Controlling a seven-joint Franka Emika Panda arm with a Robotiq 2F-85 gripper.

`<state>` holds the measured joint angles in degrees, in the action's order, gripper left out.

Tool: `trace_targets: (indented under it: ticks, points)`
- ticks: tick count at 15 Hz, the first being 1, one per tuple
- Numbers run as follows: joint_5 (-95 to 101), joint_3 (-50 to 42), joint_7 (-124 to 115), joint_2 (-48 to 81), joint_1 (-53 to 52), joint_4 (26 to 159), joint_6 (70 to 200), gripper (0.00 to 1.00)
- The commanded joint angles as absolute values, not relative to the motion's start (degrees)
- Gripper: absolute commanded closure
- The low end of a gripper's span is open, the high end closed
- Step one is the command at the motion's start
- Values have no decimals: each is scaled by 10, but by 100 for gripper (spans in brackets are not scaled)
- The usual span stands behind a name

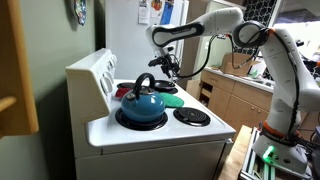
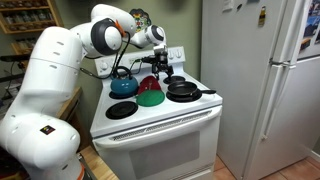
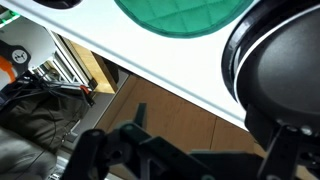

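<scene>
Wrist view down past spread fingers, nothing between them: green quilted mat at the top edge, black pan just beside it, white cooktop edge and floor beyond. Open, empty gripper hanging above the middle of the stove, beside the mat and a red thing just behind it, apparently touching neither. Mat lying flat on the cooktop between the blue kettle and the pan. Best taken slowly from here: keep the jaws wide, come straight down, stay off the kettle's upright handle and the pan's rim, and aim the fingertips at the mat's edge, a thin flat pad likely being hard to pinch anywhere else. Forearm stretched roughly level above the cooktop, elbow high, wrist bent downward, fingers pointing at the burners.
</scene>
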<state>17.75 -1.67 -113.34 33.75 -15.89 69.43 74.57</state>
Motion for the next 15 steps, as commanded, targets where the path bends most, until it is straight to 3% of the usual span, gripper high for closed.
trace_targets:
  ticks: [1, 10, 15]
  points:
    - [177, -14, -1134, 342, -159, 688, 742, 0]
    - [118, 7, -1103, 353, -155, 679, 640, 0]
    - [91, 9, -1078, 353, -158, 686, 674, 0]
